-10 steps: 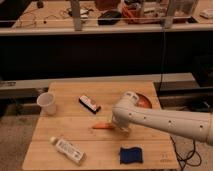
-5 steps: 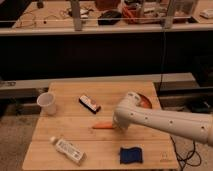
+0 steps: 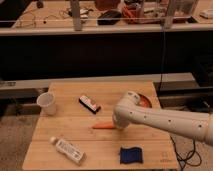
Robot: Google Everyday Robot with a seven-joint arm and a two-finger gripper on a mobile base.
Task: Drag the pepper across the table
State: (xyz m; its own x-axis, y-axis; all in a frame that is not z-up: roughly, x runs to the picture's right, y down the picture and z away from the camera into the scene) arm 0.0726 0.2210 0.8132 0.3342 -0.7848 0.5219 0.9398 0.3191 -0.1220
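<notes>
**Operator:** What's on the counter, from the left?

**Spotter:** You have a white cup by the left edge of the counter. A bottle lies flat nearer the front, and a small dark box sits toward the middle. None of them touches the pepper.

**Operator:** And the pepper?

**Spotter:** The pepper lies flat near the middle, just right of the box and in front of it. It's slender and orange, tapering to a point on its left. Its thicker right end runs under the end effector, so you can't see a stem.

**Operator:** Do I have it?

**Spotter:** Your end effector is down at that right end with its fingers closed together. The wrist hides them, so I can't tell whether they pinch the pepper or only press beside it.

**Operator:** How should I drag?

**Spotter:** Go low, so the pepper slides on the wood rather than lifts, and move slowly in a straight line. A tapered thing like this will likely swivel or roll free if you hurry. Head for bare wood. The blue cloth sits in front on the right and the orange bowl is behind your arm, and both are near enough to snag.
</notes>
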